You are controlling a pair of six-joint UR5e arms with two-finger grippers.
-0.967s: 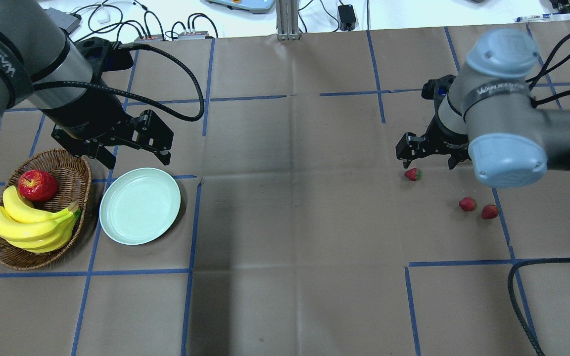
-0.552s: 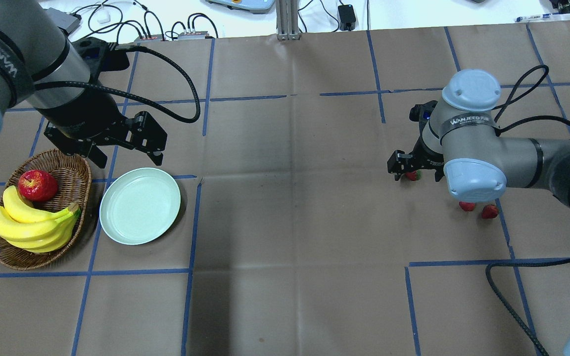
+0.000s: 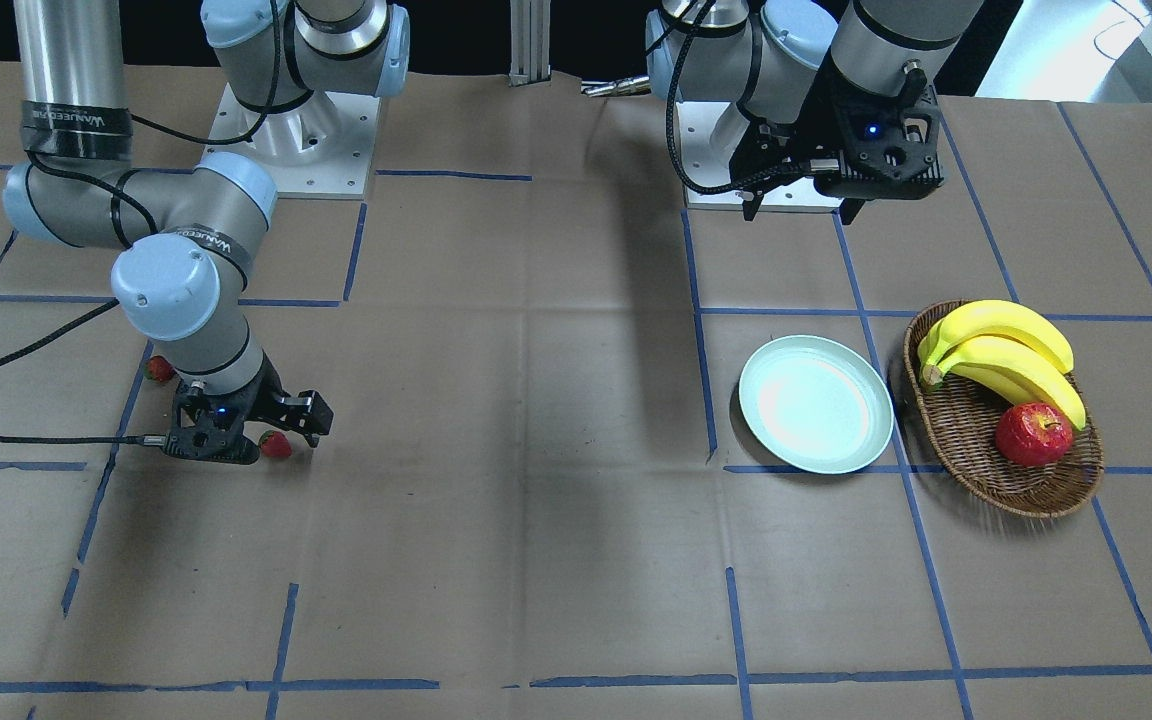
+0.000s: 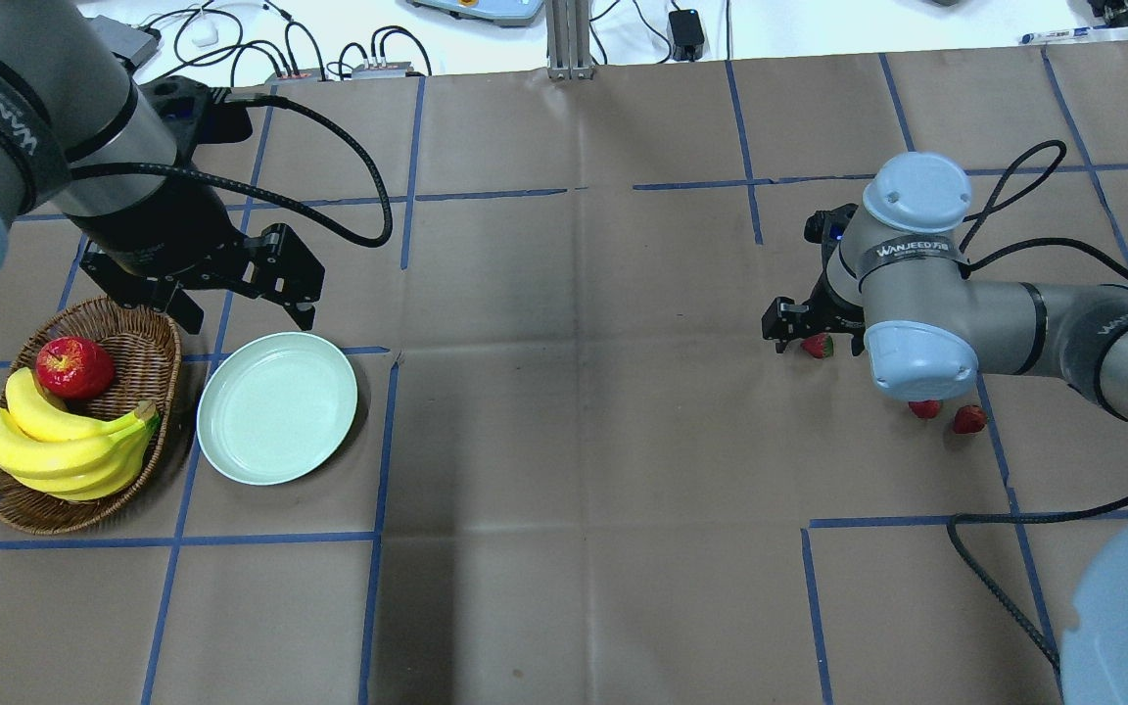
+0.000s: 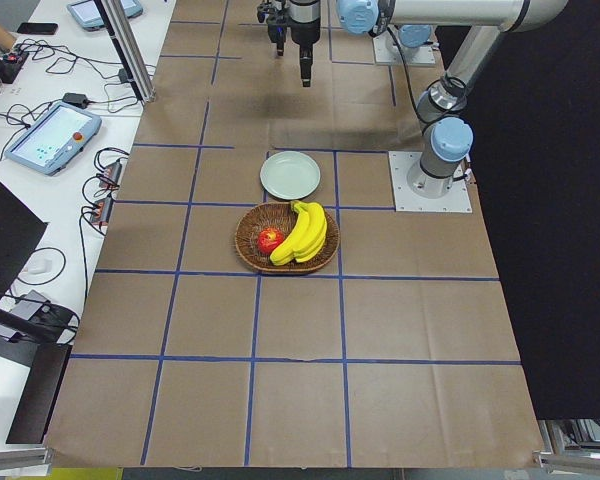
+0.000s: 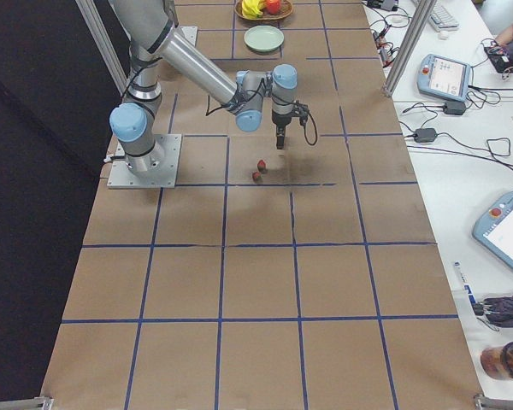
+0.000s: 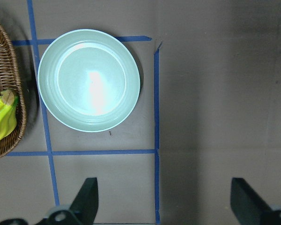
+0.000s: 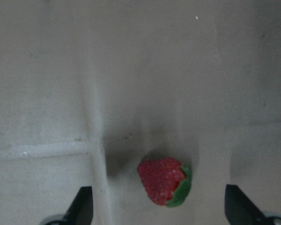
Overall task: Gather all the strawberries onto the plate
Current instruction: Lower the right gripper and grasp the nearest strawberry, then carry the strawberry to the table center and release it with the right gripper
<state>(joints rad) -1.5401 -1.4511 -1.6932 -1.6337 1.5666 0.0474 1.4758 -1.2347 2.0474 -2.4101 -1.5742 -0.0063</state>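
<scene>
One strawberry (image 4: 819,345) lies on the brown paper between the open fingers of my right gripper (image 4: 816,338), which is low over it. In the right wrist view the strawberry (image 8: 165,182) sits between the two fingertips (image 8: 82,206), touching neither. Two more strawberries (image 4: 924,409) (image 4: 967,419) lie close by, partly under my right arm. The mint-green plate (image 4: 277,407) is empty at the far left. My left gripper (image 4: 246,318) hangs open and empty just behind the plate, which also shows in the left wrist view (image 7: 89,79).
A wicker basket (image 4: 148,338) with a red apple (image 4: 74,367) and bananas (image 4: 65,446) stands left of the plate. A black cable (image 4: 1005,578) hangs in the air from my right arm. Cables and boxes lie beyond the table's far edge.
My right arm has come down and forward, so the open gripper now straddles the nearest strawberry. My left gripper has drifted slightly left.
</scene>
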